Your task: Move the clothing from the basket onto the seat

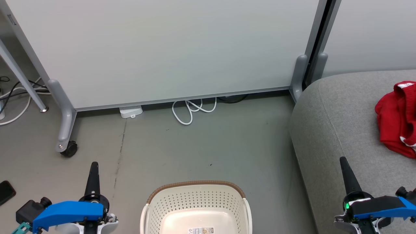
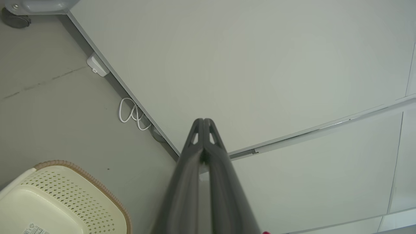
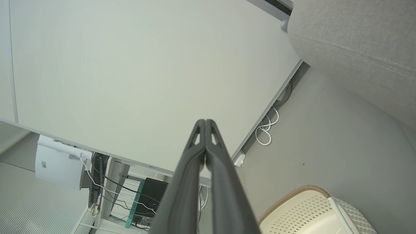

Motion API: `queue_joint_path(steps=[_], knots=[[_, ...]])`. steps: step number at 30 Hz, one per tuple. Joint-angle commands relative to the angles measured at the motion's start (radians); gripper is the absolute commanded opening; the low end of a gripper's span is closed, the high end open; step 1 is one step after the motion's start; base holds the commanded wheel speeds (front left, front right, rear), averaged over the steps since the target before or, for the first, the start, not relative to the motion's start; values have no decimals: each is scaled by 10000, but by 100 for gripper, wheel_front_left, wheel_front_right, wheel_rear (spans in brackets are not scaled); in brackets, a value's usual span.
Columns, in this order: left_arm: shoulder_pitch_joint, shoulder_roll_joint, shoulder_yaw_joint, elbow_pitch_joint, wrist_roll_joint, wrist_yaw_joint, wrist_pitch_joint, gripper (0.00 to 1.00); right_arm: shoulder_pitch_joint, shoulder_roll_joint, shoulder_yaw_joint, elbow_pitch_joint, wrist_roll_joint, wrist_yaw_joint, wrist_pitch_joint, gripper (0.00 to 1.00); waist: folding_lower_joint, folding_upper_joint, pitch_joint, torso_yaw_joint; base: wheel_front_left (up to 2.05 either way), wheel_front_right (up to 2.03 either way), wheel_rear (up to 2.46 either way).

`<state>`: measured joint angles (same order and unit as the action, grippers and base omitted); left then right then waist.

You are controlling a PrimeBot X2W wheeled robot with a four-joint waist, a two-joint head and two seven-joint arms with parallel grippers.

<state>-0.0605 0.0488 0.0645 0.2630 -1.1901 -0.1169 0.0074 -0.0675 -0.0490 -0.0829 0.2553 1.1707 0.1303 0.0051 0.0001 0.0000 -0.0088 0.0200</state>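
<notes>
Lying crumpled on the seat [image 1: 341,136], well apart from the basket [image 1: 195,184], the clothing [image 1: 395,117] is bright red with white trim. It looks soft, light and limp, best pinched at a raised fold. The basket's visible part shows only its pale bottom. The left end effector [image 1: 94,165] and right end effector [image 1: 342,160] hover with fingers pressed together, holding nothing.

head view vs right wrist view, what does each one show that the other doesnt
The head view adds the red clothing lying on the seat, the shut left gripper and a caster wheel. The right wrist view adds a black computer box and tangled cables behind the white panel. Both share the basket, the seat, the panel, the coiled white cable and the shut right gripper.
</notes>
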Motion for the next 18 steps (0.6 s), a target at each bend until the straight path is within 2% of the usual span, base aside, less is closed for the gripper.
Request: queue_joint_path(steps=[1,18], knots=[[-253,19,85,-113,-253,-103,80,0,-224,-19,-42,-112,294,5,76,0,-1,0,4,-6,0,0,0],[-369,20,251,-148,-1785,-113,463,0,-330,-20,-151,-119,1873,6,481,0,-1,0,42,-70,0,0,0]])
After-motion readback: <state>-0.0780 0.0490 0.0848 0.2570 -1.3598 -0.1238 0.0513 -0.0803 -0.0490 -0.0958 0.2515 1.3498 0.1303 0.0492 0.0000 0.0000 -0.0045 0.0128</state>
